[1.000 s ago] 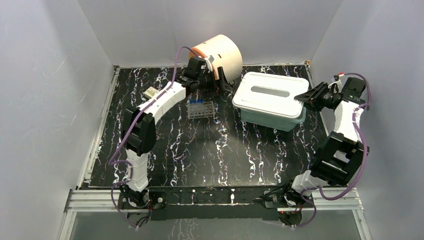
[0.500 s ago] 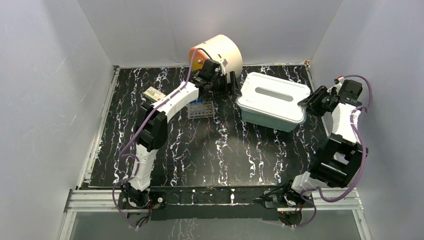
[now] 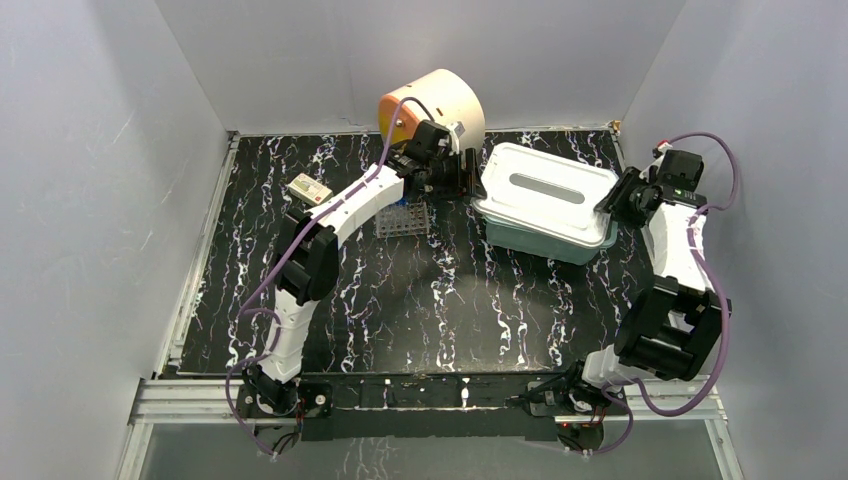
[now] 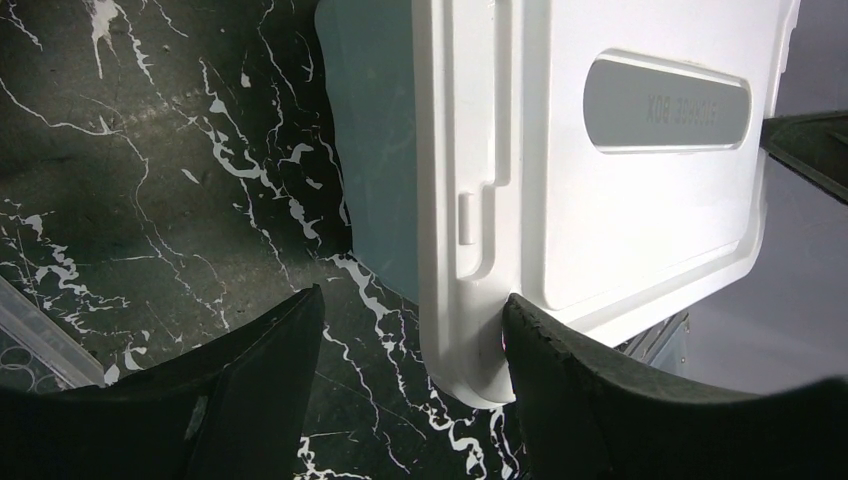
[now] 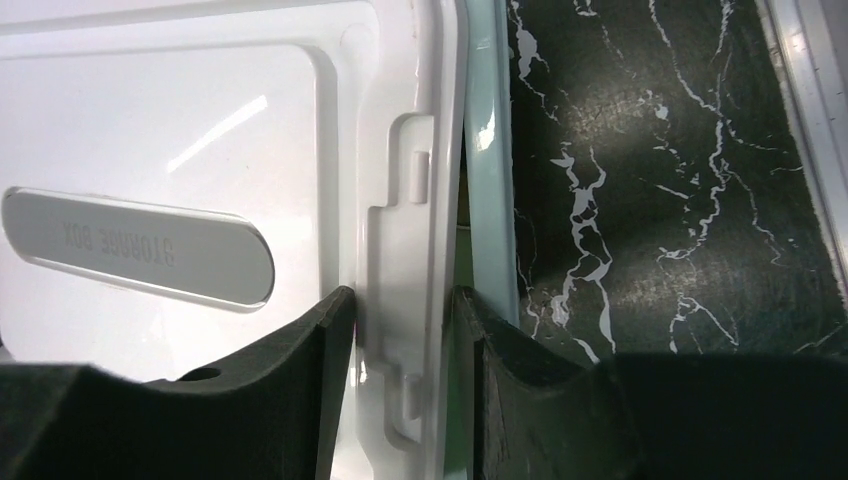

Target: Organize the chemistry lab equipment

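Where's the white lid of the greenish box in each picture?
Top external: the white plastic lid is right of centre, near the back, over the teal plastic tub.
Left wrist: it fills the upper right.
Right wrist: it fills the left half.
Shared landmark: the grey oval panel in the lid's middle.
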`<action>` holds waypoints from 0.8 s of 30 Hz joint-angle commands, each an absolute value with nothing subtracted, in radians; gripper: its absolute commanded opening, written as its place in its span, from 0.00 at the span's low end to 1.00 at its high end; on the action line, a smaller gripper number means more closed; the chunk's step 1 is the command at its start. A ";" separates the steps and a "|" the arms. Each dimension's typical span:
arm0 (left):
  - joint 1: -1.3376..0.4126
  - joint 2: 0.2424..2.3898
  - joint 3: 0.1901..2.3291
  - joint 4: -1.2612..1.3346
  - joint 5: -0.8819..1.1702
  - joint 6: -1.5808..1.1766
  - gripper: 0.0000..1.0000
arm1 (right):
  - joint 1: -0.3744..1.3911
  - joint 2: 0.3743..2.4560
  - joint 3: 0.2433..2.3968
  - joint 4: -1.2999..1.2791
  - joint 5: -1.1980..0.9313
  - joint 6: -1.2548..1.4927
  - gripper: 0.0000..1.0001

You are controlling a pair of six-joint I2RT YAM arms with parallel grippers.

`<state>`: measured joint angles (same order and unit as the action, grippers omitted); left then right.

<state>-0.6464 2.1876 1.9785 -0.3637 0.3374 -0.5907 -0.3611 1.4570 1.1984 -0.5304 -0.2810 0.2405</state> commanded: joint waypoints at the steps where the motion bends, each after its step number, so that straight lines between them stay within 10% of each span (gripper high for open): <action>1: -0.655 2.162 2.008 -0.382 0.348 -0.572 0.64 | -0.336 1.416 1.252 -0.552 -0.099 0.169 0.50; 24: -0.690 2.136 2.025 -0.358 0.417 -0.513 0.65 | -0.281 1.459 1.308 -0.634 0.229 0.117 0.56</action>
